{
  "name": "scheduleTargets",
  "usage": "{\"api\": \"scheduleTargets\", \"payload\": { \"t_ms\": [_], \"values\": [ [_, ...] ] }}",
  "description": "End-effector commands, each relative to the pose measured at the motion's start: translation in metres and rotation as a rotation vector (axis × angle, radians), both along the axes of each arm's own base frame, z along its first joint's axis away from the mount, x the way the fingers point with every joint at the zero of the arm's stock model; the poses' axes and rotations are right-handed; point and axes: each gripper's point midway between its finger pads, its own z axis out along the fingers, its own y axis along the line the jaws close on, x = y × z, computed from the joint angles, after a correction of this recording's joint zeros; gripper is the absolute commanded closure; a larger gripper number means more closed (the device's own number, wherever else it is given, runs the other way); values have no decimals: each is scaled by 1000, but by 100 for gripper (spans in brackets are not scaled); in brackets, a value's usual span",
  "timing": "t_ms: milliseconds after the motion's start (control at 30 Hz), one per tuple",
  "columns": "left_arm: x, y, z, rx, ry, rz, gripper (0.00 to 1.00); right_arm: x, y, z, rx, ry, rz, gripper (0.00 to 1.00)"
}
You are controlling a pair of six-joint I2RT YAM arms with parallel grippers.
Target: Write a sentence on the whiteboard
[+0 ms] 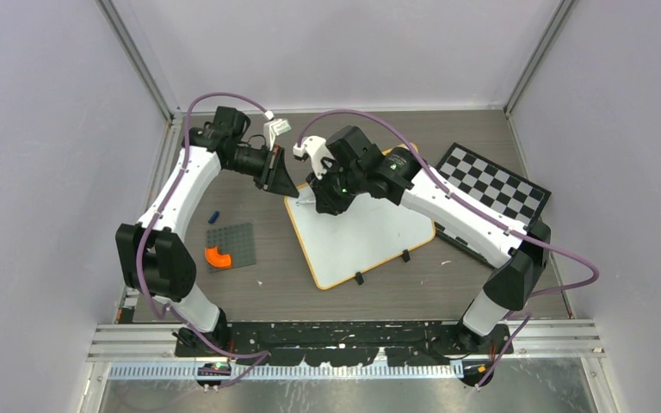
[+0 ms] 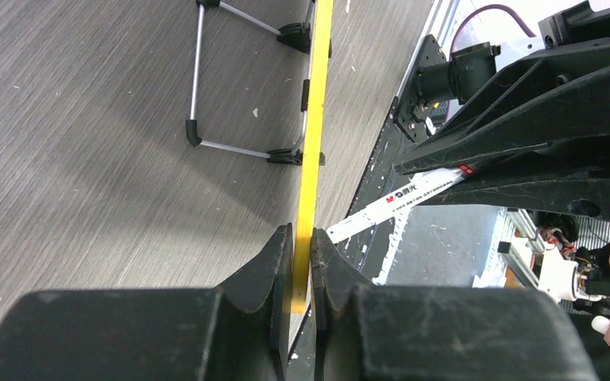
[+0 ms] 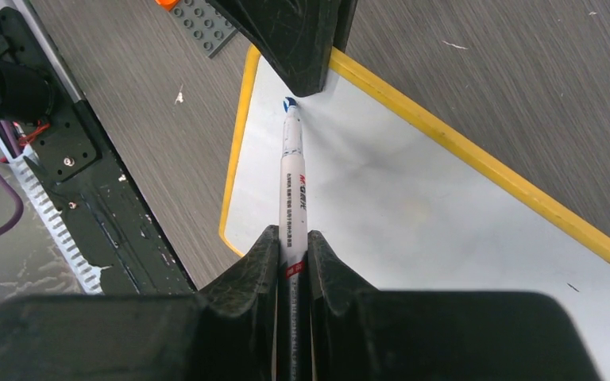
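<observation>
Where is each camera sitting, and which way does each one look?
Top external: above and behind the bases, facing down at the table; left arm and right arm show, whiteboard between them.
Left wrist: on the left arm, facing along the left gripper, shut on the whiteboard's yellow edge.
Right wrist: on the right arm, facing along the right gripper, shut on a marker pointing at the board's corner.
Shared: both wrist views show the marker and the yellow frame.
</observation>
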Motion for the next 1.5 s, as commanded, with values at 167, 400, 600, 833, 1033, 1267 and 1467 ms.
{"api": "scheduleTargets", "payload": {
  "t_ms": [167,400,600,833,1033,1267,1467],
  "values": [
    [-6,0,11,6,-22,-1,100,23,-15,9,-34,-93,-91,100],
    [-5,-1,9,8,-16,-1,100,30,-31,15,-32,-103,-131,100],
    [-5,0,9,10,-17,0,100,32,-38,17,-41,-107,-141,100],
    [-5,-2,11,9,-20,-3,100,13,-27,36,29,-82,-48,100],
    [-6,-2,11,10,-25,-4,100,-12,-14,42,53,-74,48,100],
    [-8,-1,12,10,-30,-4,100,-4,-5,32,23,-78,42,100],
    [-9,-1,13,11,-39,-2,100,2,0,31,23,-85,30,100]
  ]
}}
